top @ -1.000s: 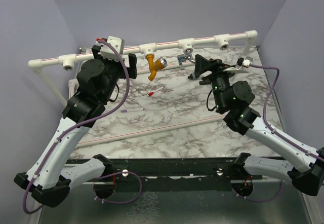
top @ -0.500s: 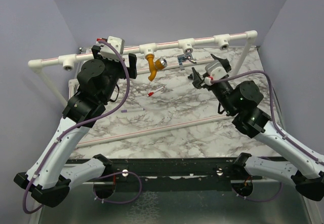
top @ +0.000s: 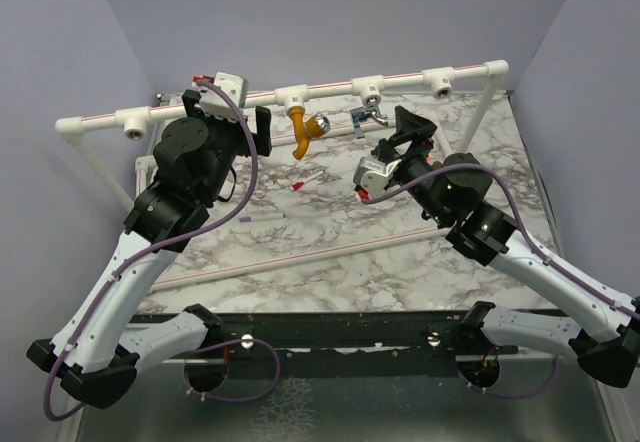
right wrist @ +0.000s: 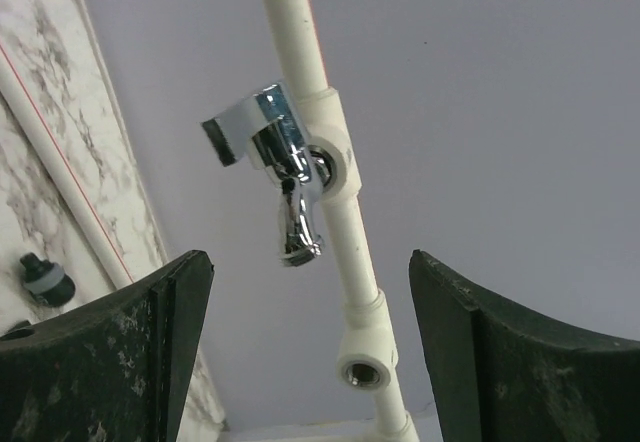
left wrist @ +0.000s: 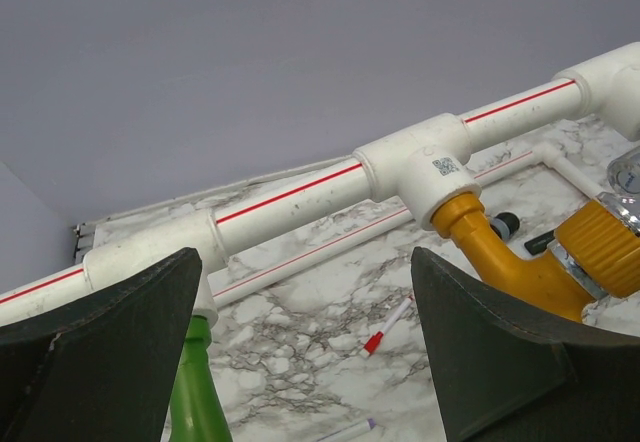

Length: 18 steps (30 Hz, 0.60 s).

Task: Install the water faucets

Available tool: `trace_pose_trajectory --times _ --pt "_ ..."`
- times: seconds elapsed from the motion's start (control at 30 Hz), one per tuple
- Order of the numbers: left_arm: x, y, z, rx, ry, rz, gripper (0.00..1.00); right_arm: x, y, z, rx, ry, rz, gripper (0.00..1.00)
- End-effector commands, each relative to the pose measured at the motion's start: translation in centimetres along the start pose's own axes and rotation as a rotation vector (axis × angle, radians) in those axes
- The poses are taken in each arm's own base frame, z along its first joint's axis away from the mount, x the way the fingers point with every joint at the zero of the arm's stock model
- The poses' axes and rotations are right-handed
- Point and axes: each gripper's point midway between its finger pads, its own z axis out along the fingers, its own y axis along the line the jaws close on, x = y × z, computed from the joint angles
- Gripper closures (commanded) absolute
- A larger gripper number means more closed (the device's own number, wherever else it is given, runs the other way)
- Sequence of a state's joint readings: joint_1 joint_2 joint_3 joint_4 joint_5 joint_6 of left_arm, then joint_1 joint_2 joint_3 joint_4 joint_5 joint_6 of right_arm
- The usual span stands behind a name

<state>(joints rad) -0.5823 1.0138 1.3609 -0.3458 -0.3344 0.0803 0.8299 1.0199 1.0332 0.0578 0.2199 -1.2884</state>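
Right wrist: glossy chrome faucet (right wrist: pixel 278 152) on smooth white pipe (right wrist: pixel 295 22).

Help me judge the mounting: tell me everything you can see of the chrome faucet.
The chrome faucet is shiny polished metal, with a blocky grey handle on one side and a short rounded spout. Its base sits in a white tee joint on the pipe rail; tightness cannot be told. Nothing else touches it: the right pincer is open and apart from it.
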Motion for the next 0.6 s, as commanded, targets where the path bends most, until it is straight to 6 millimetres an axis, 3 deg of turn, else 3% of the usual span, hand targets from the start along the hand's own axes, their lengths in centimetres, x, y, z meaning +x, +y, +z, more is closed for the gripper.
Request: trace_pose_trajectory --times 0.0,0.43,0.57 --pt "0.1 0.4 -0.1 -0.026 -0.004 0.017 0.13 0.6 -0.1 1.2 -0.027 0.044 -0.224 0.16" --pt "0.2 0.3 -0.2 -0.029 -0.004 0.028 0.12 1.3 -0.3 4.0 0.041 0.124 -0.352 0.19" --pt "0.3 0.1 -0.1 -0.024 -0.004 0.031 0.12 1.3 0.0 4.6 0.034 0.127 -0.356 0.26"
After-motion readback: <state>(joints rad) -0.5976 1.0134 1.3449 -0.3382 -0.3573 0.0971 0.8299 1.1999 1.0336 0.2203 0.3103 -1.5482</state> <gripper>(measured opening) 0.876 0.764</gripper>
